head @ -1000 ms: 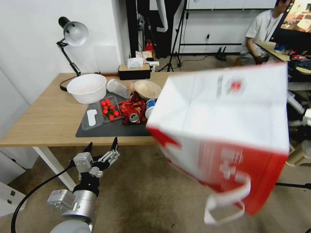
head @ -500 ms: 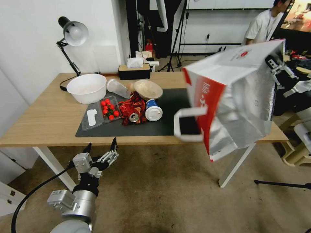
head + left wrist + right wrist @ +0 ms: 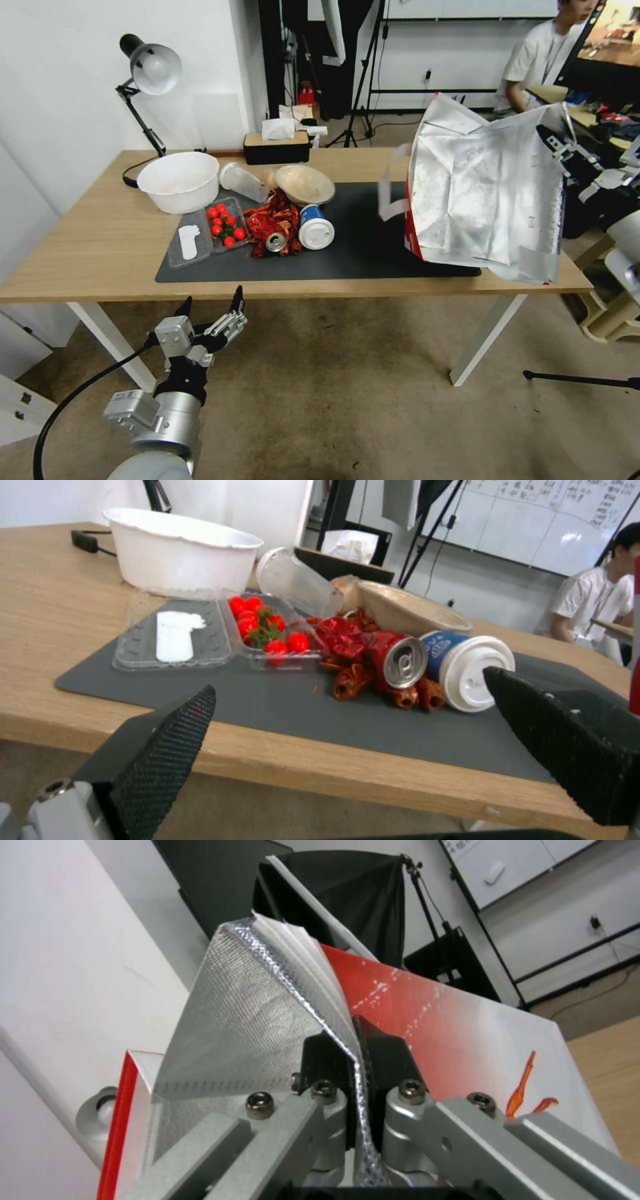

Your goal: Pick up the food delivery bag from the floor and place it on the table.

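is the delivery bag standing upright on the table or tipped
Tipped: the food delivery bag hangs from the right end effector clamped on its rim, foil lining facing the head camera, over the table.

Bare dark mat (image 3: 363, 227) between lidded cup (image 3: 316, 229) and hanging food delivery bag (image 3: 487, 193); clutter further left.

Bag (image 3: 487, 193) swung through the last second: from filling the right foreground, white face and red side toward the camera with a handle dangling low, to hanging over the right end of the table (image 3: 93, 247). Foil lining now faces the camera (red side reduced to a thin strip at its left edge). Handle (image 3: 390, 193) blurred, now off the bag's left side. Right gripper (image 3: 557, 143), partly hidden a second ago, pinches the bag's upper right edge.
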Motion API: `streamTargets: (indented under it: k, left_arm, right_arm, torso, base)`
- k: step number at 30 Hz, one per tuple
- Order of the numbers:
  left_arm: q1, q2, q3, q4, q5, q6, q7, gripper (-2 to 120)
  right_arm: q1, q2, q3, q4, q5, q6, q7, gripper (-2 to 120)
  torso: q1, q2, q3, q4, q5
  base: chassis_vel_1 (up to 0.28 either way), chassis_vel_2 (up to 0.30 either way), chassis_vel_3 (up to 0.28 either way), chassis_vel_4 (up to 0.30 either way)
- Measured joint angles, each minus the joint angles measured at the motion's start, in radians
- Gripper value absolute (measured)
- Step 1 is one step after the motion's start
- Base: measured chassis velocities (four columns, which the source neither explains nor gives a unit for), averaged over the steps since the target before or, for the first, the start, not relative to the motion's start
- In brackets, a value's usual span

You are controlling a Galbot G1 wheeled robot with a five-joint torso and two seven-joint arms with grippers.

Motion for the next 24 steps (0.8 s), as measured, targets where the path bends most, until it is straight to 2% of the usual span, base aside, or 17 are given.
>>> streamTargets:
  k: [11, 19, 24]
  left_arm:
    - [0.008, -0.008, 0.009, 0.0, 0.014, -0.014, -0.001, 100]
    - [0.016, -0.011, 0.014, -0.001, 0.023, -0.024, 0.0, 100]
    - [0.018, -0.009, 0.016, 0.002, 0.027, -0.031, 0.003, 100]
  right_arm:
    - [0.05, -0.019, -0.049, -0.07, -0.011, -0.024, -0.049, 0]
    - [0.067, -0.036, -0.05, -0.111, -0.048, -0.027, -0.044, 0]
    - [0.08, -0.033, -0.058, -0.121, -0.066, -0.028, 0.0, 0]
  torso:
    - [0.0, 0.0, 0.0, 0.0, -0.0001]
    - [0.0, 0.0, 0.0, 0.0, 0.0]
    - [0.0, 0.0, 0.0, 0.0, -0.0001]
  base:
    - [0.0, 0.0, 0.0, 0.0]
    - [0.0, 0.0, 0.0, 0.0]
    - [0.0, 0.0, 0.0, 0.0]
